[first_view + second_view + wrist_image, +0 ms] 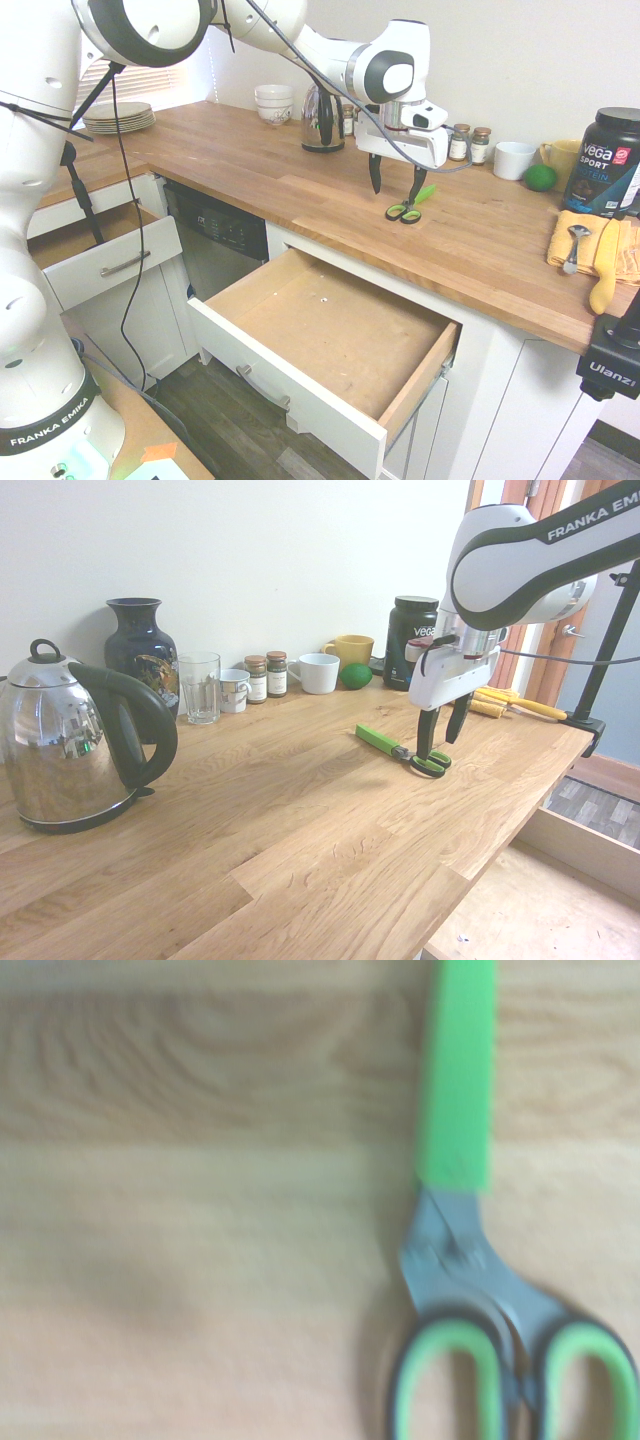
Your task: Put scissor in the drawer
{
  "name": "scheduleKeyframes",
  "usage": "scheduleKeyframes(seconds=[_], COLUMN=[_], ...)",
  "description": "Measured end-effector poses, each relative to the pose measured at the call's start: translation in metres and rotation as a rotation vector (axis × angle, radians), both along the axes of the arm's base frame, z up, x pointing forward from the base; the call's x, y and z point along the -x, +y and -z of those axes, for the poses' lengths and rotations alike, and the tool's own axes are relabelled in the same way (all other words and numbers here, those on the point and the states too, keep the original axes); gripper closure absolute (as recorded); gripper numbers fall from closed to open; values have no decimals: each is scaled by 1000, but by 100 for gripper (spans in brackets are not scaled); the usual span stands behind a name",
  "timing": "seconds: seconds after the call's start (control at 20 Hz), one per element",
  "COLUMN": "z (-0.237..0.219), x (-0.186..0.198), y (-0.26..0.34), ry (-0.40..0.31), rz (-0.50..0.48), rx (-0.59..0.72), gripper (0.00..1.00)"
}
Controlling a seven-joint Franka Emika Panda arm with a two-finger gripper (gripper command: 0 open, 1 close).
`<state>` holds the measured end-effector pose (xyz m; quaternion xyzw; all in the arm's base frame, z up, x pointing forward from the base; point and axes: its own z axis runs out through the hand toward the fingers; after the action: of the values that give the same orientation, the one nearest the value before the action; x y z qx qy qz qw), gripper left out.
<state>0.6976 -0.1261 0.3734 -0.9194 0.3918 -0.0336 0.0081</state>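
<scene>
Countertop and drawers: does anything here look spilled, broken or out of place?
Nothing looks spilled or broken. Two things stand out: the big drawer is pulled far out and holds nothing visible, and the scissor lies alone on the counter, blade still in its green cover, with the open gripper hovering over its handles.

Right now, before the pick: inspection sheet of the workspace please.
Surface: butcher-block wooden counter, dry, unobstructed around the pick.
Job's things: green-covered scissor with green-and-black loop handles lies flat on the counter; wide white-fronted drawer with brown bottom is pulled open, nothing seen inside.
Clutter: chrome kettle, dark blue vase, drinking glass, spice jars, white mug, black protein tub, yellow cloth.
Gripper: two-finger gripper open, fingertips straddling the handles.
Cables: nothing seen on the counter.
Surroundings: smaller white drawer with metal bar handle also open.
</scene>
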Motion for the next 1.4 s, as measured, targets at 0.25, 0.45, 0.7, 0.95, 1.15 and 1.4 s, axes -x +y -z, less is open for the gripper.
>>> scheduleKeyframes(seconds=[0.25,0.45,0.7,0.95,1.15,1.4], z=[12,15,26,24,23,25], x=[-23,-36,-48,-53,-52,-51], y=[1,-3,-3,-5,-9,-13], ry=[1,-6,-7,-6,-4,-2], rz=[15,34,43,53,62,67], rx=[3,12,11,4,1,1], gripper=[0,0,0,100,100,100])
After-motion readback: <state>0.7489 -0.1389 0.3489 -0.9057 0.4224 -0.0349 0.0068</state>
